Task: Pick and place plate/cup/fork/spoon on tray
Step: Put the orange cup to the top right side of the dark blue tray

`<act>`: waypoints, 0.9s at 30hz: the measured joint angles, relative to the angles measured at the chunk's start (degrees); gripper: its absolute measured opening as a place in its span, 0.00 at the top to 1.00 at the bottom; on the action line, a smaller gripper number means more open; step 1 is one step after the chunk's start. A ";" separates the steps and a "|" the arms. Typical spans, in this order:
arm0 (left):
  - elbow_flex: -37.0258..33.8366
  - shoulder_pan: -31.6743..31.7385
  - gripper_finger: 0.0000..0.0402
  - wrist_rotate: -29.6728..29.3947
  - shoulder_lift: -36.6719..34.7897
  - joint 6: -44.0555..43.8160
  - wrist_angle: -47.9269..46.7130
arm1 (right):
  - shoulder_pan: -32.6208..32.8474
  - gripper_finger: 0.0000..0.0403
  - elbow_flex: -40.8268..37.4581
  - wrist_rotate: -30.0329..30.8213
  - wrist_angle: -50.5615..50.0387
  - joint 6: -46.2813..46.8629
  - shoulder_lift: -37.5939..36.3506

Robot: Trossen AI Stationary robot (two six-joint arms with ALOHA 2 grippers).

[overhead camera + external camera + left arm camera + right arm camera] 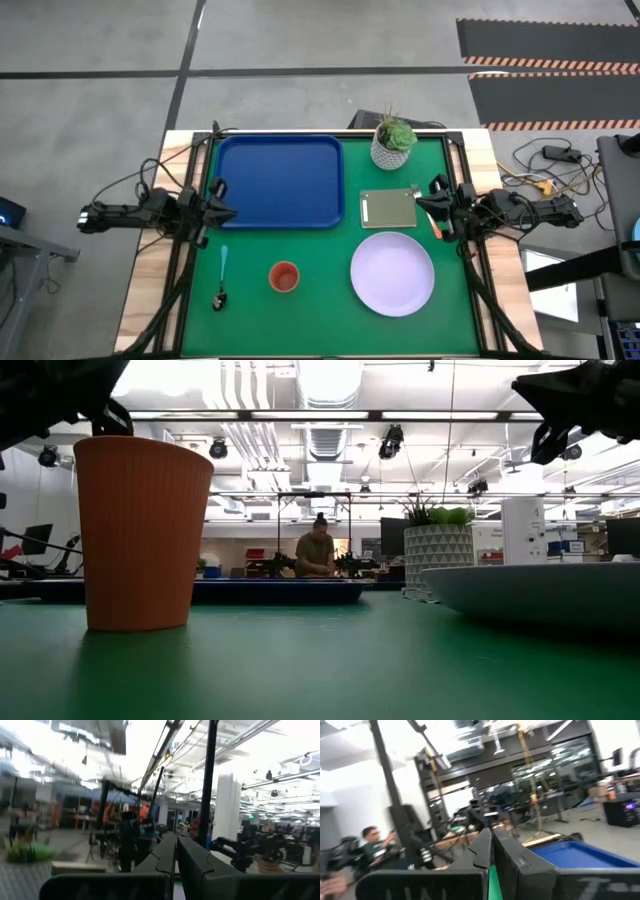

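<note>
Nothing on the tray (280, 180) yet; it sits bare at the far left of the green mat, so the job looks to be at its very start. Left gripper (222, 200) hangs just off the tray's left edge, fingers clenched on nothing. Right gripper (432, 200) is across the table beside the grey-green pad (388, 207), likewise pinched shut and empty. The plate (392, 273) lies near right, in front of the pad; the cup (284, 277) stands upright near centre, well apart from the plate. The spoon (221, 278) lies at near left, bowl toward the front edge. The fork (434, 220) shows on both sides of the right gripper's fingers, orange handle in front, silver head behind, tines hard to make out. Potted plant (394, 142) stands at the back right. Next, I'd judge, one arm must open its fingers and drop to an item, the left arm to spoon or cup, the right to fork or plate.
</note>
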 joint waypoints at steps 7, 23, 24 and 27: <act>0.00 0.04 1.00 -0.02 0.83 8.43 6.79 | 0.00 0.98 -0.02 3.92 7.72 -6.43 7.34; 0.74 0.04 1.00 -3.52 2.77 12.34 14.42 | 0.00 0.98 4.59 3.04 32.81 -8.51 34.35; 0.74 0.04 1.00 -3.52 2.81 12.26 14.40 | 0.00 0.98 6.04 3.06 32.65 -8.47 36.36; 0.62 0.04 1.00 -3.54 2.91 12.22 14.28 | 0.00 0.98 11.26 2.43 32.82 -8.65 42.38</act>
